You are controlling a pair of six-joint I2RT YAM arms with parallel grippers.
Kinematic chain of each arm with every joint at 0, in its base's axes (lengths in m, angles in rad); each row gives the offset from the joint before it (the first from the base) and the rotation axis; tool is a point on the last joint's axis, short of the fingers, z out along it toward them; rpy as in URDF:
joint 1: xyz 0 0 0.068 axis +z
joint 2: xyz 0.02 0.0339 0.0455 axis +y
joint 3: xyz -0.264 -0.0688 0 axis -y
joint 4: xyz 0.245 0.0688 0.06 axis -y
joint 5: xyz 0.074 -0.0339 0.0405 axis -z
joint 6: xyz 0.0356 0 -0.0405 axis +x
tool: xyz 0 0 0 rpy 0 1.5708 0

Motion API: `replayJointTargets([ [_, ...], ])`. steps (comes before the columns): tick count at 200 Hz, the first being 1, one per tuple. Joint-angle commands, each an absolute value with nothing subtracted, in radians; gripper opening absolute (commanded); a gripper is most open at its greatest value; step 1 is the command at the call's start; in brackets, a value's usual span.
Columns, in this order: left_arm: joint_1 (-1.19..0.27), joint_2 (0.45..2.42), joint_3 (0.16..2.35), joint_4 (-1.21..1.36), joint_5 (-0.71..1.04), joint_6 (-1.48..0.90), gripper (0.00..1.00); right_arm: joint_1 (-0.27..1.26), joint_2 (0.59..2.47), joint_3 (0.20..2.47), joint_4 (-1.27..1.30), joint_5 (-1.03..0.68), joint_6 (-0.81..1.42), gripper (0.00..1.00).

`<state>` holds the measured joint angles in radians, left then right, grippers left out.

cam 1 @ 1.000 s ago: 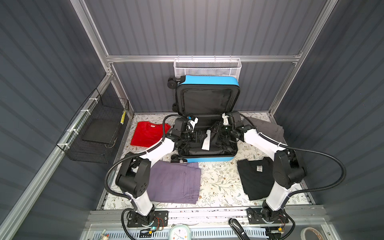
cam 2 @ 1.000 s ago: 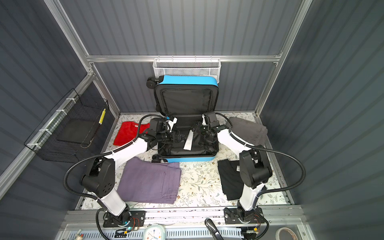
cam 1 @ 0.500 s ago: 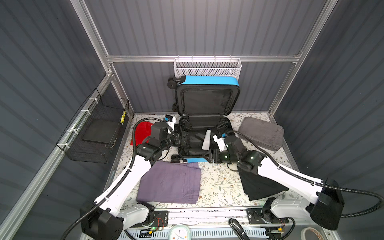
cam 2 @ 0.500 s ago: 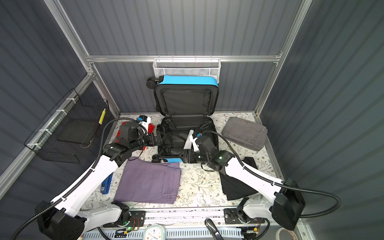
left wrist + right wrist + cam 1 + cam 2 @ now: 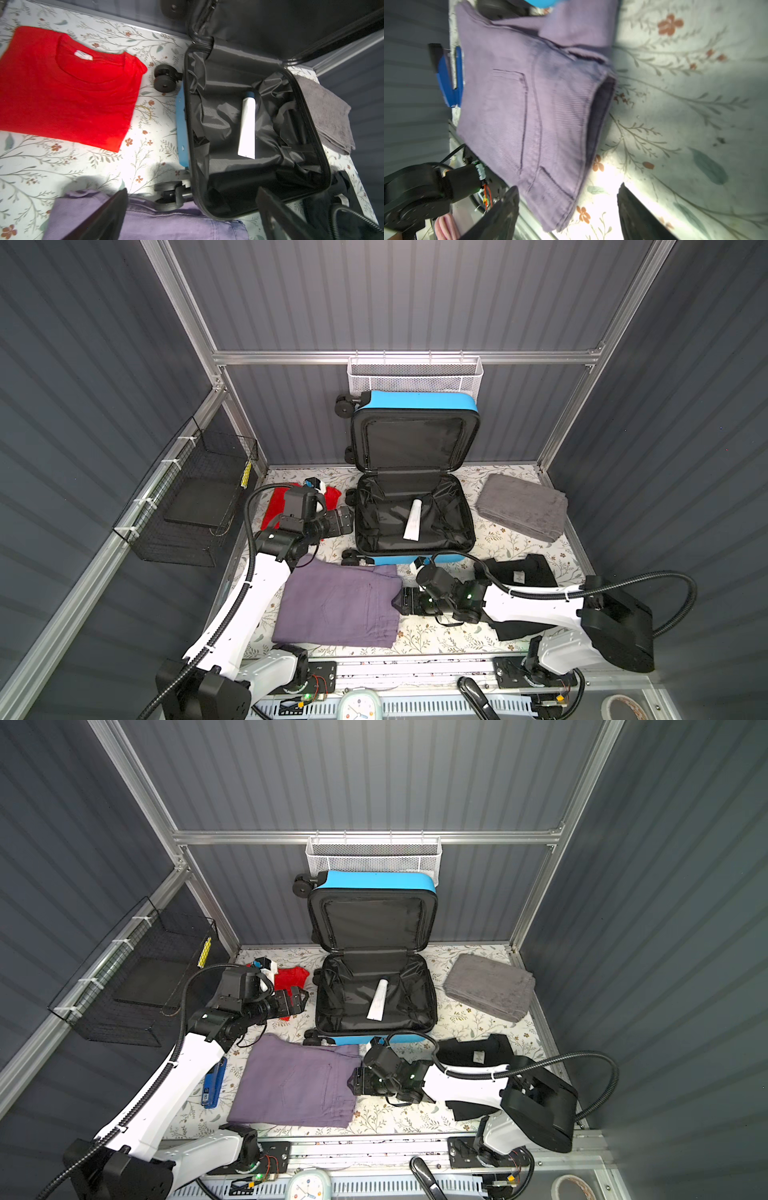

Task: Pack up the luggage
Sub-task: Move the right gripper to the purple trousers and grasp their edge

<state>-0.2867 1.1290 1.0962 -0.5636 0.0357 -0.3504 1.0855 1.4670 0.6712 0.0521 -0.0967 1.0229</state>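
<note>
**Entry: packing station, stock at time of record**

1. Small bright blue hard-shell suitcase with black wheels and black fabric lining [image 5: 415, 400]. It lay open at the centre of both top views. Its base was flat on the floral-patterned surface [image 5: 432, 639]. Its lid stood upright against the rear wall, below the white mesh basket [image 5: 415, 379].
2. Contents of the base: one white squeeze tube [image 5: 413, 520], loose on the lining. No other packed item was visible.
3. Unpacked items on the surface:
   - Folded red T-shirt [image 5: 68, 87], left of the suitcase.
   - Folded purple corduroy trousers [image 5: 340, 605], lower centre, just below the suitcase.
   - Black garment [image 5: 519, 576], lower right, partly under the right arm.
   - Folded grey towel [image 5: 519, 506], right of the suitcase.
   - Small blue object [image 5: 214, 1085], lower left. Its kind could not be told.
4. Black wire basket [image 5: 199, 497], on the left wall, well apart from the luggage.
5. Left pincer [image 5: 345, 522]: jaws spread wide and empty, just beside the suitcase's left edge, near the red T-shirt.
6. Right pincer [image 5: 400, 600]: jaws apart with nothing between them, at the right edge of the purple trousers and facing them.

**Progress, as judged:** early. One item was in the suitcase. Four fabric items remained outside, and the lid was not yet closed. The trousers looked the likeliest next item.
</note>
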Motion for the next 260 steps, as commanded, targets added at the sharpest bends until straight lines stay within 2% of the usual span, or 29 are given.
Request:
replayJointTargets([
  [1,-0.271,1.101,1.099,-0.606,0.042,-0.322,1.00,1.095,1.511,0.662,0.158,-0.089,1.072,0.74],
  [61,-0.267,1.089,1.050,-0.590,0.056,-0.334,1.00,1.097,1.656,0.697,0.270,-0.159,1.086,0.70],
  [82,-0.265,1.088,1.037,-0.584,0.059,-0.340,1.00,1.097,1.700,0.703,0.315,-0.166,1.099,0.63],
  [102,-0.265,1.086,1.031,-0.587,0.065,-0.347,1.00,1.095,1.718,0.691,0.358,-0.169,1.118,0.45],
  [119,-0.265,1.079,1.021,-0.593,0.071,-0.354,1.00,1.093,1.702,0.659,0.383,-0.156,1.131,0.15],
  [130,-0.265,1.073,1.013,-0.598,0.079,-0.359,1.00,1.087,1.676,0.636,0.380,-0.144,1.135,0.00],
  [183,-0.265,1.036,0.951,-0.612,0.146,-0.393,1.00,0.988,1.483,0.491,0.267,-0.161,1.142,0.00],
  [229,-0.267,0.983,0.869,-0.658,0.155,-0.421,1.00,0.848,1.279,0.408,0.037,-0.203,1.064,0.00],
  [260,-0.270,0.938,0.765,-0.682,0.143,-0.472,0.98,0.756,1.241,0.387,-0.047,-0.250,0.980,0.00],
])
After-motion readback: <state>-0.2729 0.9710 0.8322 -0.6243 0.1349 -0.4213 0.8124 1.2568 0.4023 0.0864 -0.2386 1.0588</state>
